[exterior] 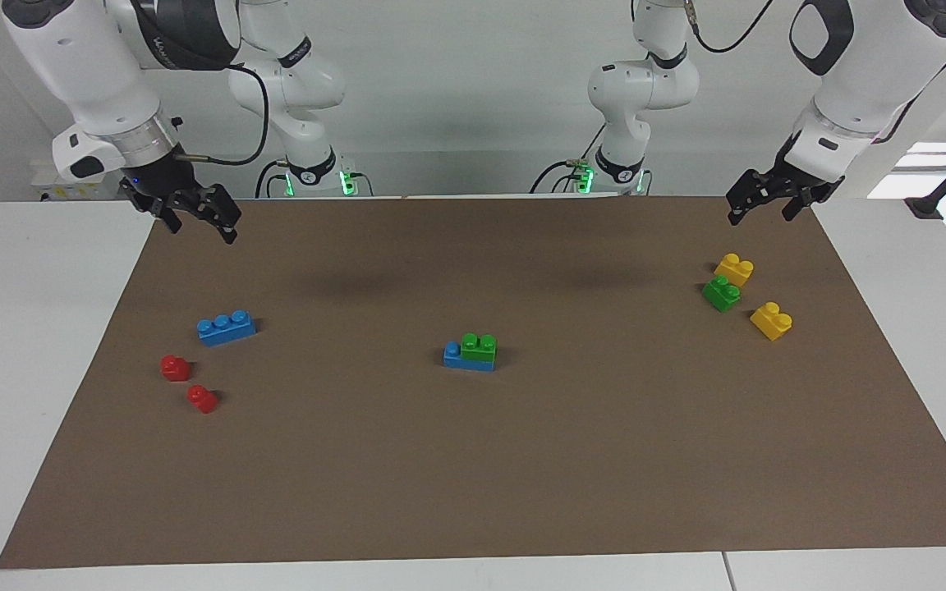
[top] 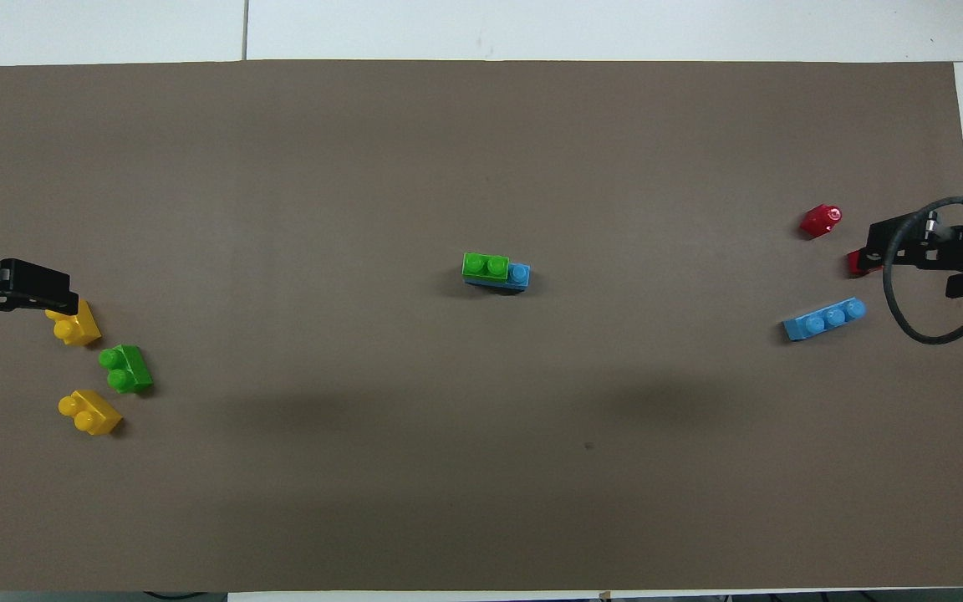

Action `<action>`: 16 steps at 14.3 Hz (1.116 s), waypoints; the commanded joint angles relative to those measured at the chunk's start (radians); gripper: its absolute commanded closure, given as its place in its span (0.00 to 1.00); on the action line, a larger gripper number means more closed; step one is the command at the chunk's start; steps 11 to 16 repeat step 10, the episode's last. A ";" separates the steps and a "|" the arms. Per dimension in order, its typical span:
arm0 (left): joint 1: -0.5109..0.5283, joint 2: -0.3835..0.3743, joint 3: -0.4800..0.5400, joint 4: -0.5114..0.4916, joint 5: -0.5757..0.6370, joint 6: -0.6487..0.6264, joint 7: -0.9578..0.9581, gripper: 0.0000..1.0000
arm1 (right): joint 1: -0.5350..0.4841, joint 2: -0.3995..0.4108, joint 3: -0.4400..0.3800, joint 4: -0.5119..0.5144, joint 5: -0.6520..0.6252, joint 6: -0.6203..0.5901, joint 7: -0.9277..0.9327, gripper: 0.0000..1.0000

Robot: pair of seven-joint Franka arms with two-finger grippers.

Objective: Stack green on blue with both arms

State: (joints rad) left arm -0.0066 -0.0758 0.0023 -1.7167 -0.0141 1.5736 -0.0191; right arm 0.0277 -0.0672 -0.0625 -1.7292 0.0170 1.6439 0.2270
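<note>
A small bright green plastic two-stud brick (exterior: pixel 479 346) is seen seated on a longer bright blue plastic three-stud brick (exterior: pixel 458 358) at the middle of the brown mat (exterior: pixel 473 492), well apart from both grippers; one blue stud is left uncovered at the end toward the right arm. The stacking is therefore judged to be done for this pair, and the step in hand appears to be a pause with both arms raised, either at the finish or ahead of a second stack.

The right gripper (exterior: pixel 198 215) is held in the air over the mat's edge at its own end, its fingers parted and nothing held. Below and forward of it lie a second blue three-stud brick (exterior: pixel 227 327) and two small red one-stud bricks (exterior: pixel 176 367).

The left gripper (exterior: pixel 771 199) hangs above the mat's edge at its own end, likewise spread and empty. Just forward of it a second green two-stud brick (exterior: pixel 721 293) rests between two yellow two-stud bricks (exterior: pixel 734 268), touching or nearly touching the one closer to the gripper.

Should a second stack be wanted, a descent onto the loose green brick would be called for, with the fingers kept clear of the crowding yellow neighbour, while the loose blue brick is taken by the right gripper.
</note>
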 commanded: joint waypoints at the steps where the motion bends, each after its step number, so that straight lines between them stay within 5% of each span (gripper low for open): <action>1: 0.002 -0.015 -0.004 -0.008 -0.017 0.028 0.016 0.00 | -0.017 -0.008 0.012 0.007 -0.017 -0.019 -0.049 0.00; 16: -0.001 -0.015 -0.004 -0.009 -0.017 0.028 0.016 0.00 | -0.019 -0.013 0.012 0.005 -0.017 -0.013 -0.195 0.00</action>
